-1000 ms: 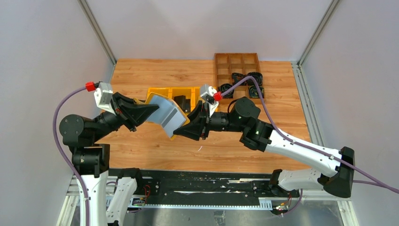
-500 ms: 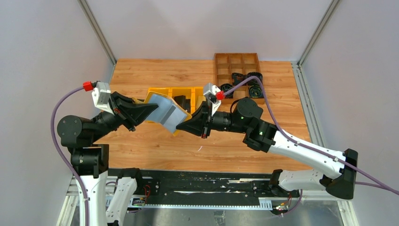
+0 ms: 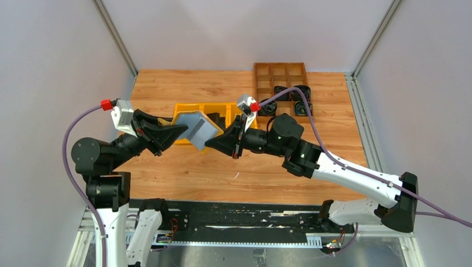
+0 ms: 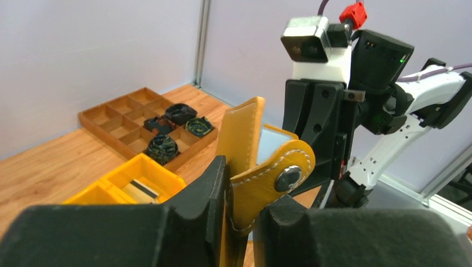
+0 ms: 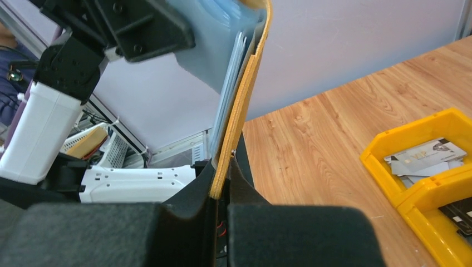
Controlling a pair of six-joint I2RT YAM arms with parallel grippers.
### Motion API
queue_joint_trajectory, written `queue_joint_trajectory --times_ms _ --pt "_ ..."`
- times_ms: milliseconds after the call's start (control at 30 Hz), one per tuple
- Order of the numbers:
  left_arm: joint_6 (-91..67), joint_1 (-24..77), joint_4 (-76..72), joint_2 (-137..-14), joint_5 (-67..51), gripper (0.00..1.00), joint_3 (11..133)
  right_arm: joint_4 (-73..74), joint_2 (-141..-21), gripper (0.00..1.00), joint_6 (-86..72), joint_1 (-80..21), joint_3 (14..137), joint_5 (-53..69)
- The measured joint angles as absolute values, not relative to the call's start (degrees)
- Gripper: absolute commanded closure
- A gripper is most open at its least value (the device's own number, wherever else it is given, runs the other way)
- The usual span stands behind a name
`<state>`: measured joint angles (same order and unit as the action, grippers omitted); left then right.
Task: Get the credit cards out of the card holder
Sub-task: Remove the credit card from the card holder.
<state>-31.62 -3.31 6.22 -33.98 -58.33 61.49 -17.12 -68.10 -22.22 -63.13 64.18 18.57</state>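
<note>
Above the middle of the table [image 3: 183, 172] the card holder [image 3: 199, 129] hangs in the air between the two arms. The left claw [image 4: 240, 183] is clamped on its tan snap flap, which the left wrist view shows, and the right claw [image 5: 222, 179] pinches its mustard edge, where the right wrist view alone shows thin grey credit cards [image 5: 231, 83] tucked inside. Just behind, toward the far edge, sit the yellow bins [image 3: 186, 107], one holding loose cards [image 5: 426, 157] that the top view does not make out, and a wooden tray [image 3: 281, 70] with dark round things [image 4: 162, 147] stands at the far edge, right of the middle.
</note>
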Motion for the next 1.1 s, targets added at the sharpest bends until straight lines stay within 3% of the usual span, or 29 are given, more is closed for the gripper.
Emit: queue_joint_trajectory --times_ms 267,400,500,600,800,967,1100 --pt "-14.92 -3.29 14.76 -28.03 -53.54 0.24 56.45 -18.98 -71.94 1.00 -27.07 -63.13 66.30 17.78" --pt "-9.56 -3.29 16.67 -26.83 -52.29 0.23 54.39 -18.85 -73.95 1.00 -27.94 -63.29 68.90 18.06" --pt "-7.16 -3.29 17.61 -26.96 -52.10 0.35 53.76 -18.50 -75.96 1.00 -27.92 -63.66 71.05 18.37" --pt "-5.04 -3.29 19.03 -27.09 -51.77 0.57 53.80 -17.93 -77.19 0.99 -27.46 -63.66 71.99 18.28" --pt "-3.46 -3.42 19.81 -27.09 -48.71 0.86 54.30 -15.11 -77.10 0.88 -25.63 -63.57 72.51 15.81" --pt "-5.34 -3.42 18.59 -27.07 -48.84 0.99 54.41 -14.59 -76.58 0.68 -25.23 -63.40 72.49 14.94" --pt "-8.93 -3.29 17.61 -27.33 -50.17 1.00 54.70 -15.59 -75.00 0.61 -24.99 -63.40 71.37 15.42"
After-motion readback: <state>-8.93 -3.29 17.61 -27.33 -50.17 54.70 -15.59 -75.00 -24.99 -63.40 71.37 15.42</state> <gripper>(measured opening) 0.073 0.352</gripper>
